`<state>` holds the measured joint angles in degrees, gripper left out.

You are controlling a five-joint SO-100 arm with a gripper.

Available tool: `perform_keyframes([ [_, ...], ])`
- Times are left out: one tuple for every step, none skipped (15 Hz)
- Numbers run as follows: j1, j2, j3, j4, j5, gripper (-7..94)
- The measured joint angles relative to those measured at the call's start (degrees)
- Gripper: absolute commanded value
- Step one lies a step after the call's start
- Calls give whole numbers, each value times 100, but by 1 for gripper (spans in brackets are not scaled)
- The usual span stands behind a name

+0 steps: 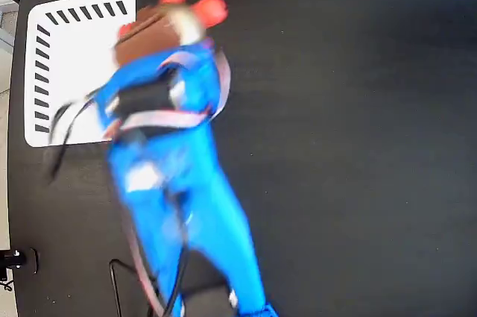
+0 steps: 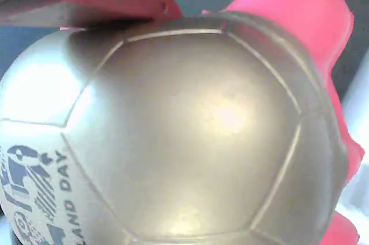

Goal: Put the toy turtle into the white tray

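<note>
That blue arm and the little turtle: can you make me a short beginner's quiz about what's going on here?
1. True or false: in the fixed view, the toy turtle lies flat in the middle of the white tray.
2. What fills almost the whole wrist view?
A. the tray
B. the turtle's gold shell
C. a cable
3. Which corner of the black table holds the tray in the fixed view?

Key:
1. False. It sits at the tip of the blurred blue arm, by the tray's right edge.
2. B
3. The upper left.
</note>
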<state>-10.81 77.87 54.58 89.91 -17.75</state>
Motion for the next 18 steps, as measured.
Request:
perform_keyframes([
  [-272, 141, 44, -35, 272, 0],
  [-519, 229, 44, -35, 483, 0],
  [-703, 246, 44, -9, 624, 0],
  [-870, 237, 44, 70, 747, 0],
  [-1020, 167, -35, 158, 861, 0],
  [-1143, -62, -343, 334, 958, 0],
  [-1195, -378, -826, 501, 1020, 0],
  [-1266, -589, -1213, 571, 1046, 0],
  [-1310, -756, -1477, 598, 1028, 0],
  [-1371, -1063, -1740, 606, 1002, 0],
  [-1397, -1397, -2004, 606, 1037, 0],
  [-1397, -1819, -2320, 659, 1107, 0],
  [-1371, -2224, -2716, 853, 1143, 0],
  [-1389, -2540, -3103, 967, 1222, 0],
  [-1424, -2751, -3410, 984, 1204, 0],
  [-1468, -2918, -3630, 993, 1178, 0],
  [-1485, -3059, -3735, 993, 1178, 0],
  [-1477, -3208, -3806, 993, 1178, 0],
])
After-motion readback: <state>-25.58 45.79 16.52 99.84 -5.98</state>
